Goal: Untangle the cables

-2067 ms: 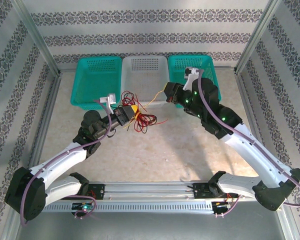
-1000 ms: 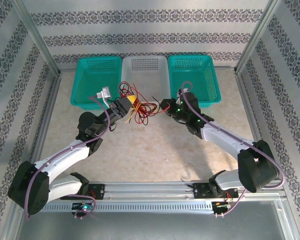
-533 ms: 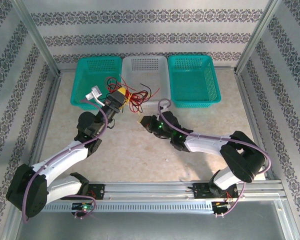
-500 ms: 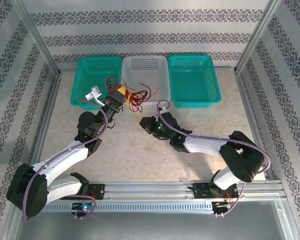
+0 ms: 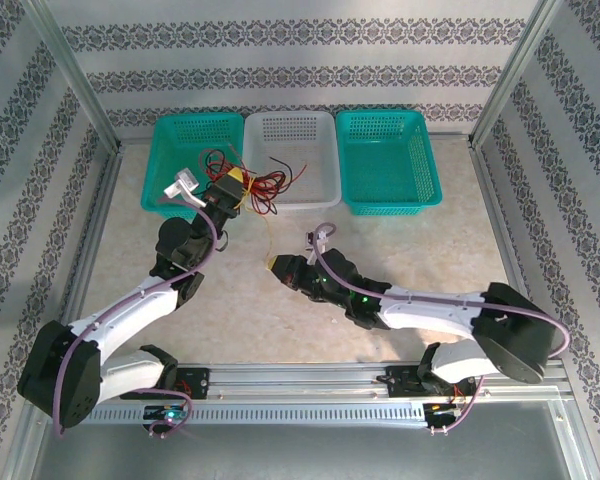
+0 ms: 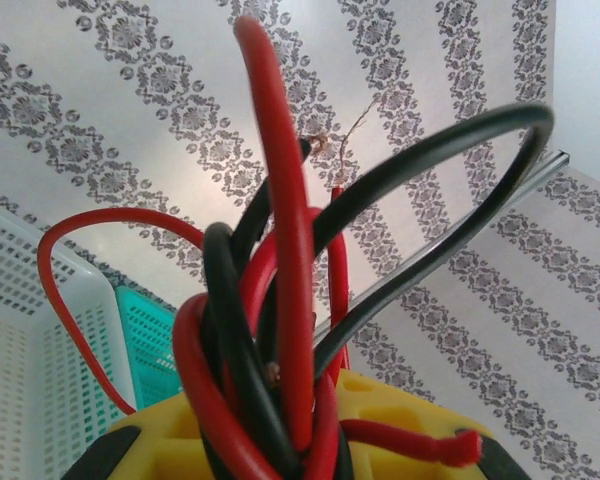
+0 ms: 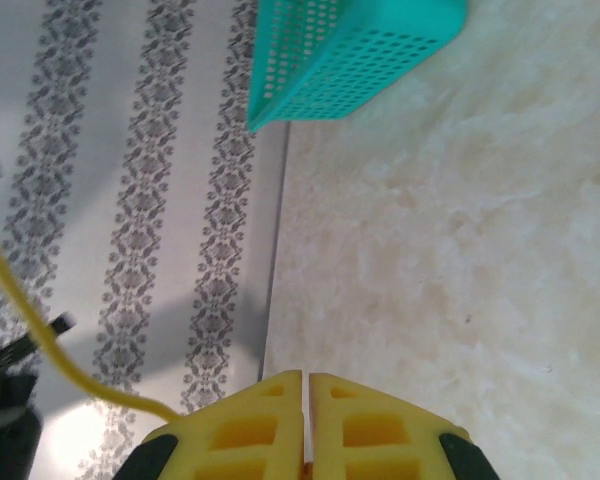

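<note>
In the top view, the left end effector [image 5: 230, 192] sat in the upper left of centre, over the place where the left teal basket [image 5: 162, 170] met the white basket [image 5: 322, 170]. Its yellow fingers were clamped narrow on the red and black tangle [image 5: 252, 183]. Loose red loops of that tangle reached rightward above the white basket's near left corner. The left wrist view showed the same grip from close by, with red and black strands crossing and rising out of the pinch at the bottom edge. One black strand arched toward the upper right of that frame. The yellow cable [image 5: 266, 240] ran as a thin line from the tangle down to the right end effector [image 5: 274, 265]. That end effector lay near the middle of the frame, well above the bare worktop [image 5: 420, 250]. In the right wrist view its two fingers were pressed together at the bottom edge, closed on the yellow cable, which left the pinch and curved toward the upper left. The right teal basket [image 5: 420, 160] stood well apart from both end effectors in the upper right.
</note>
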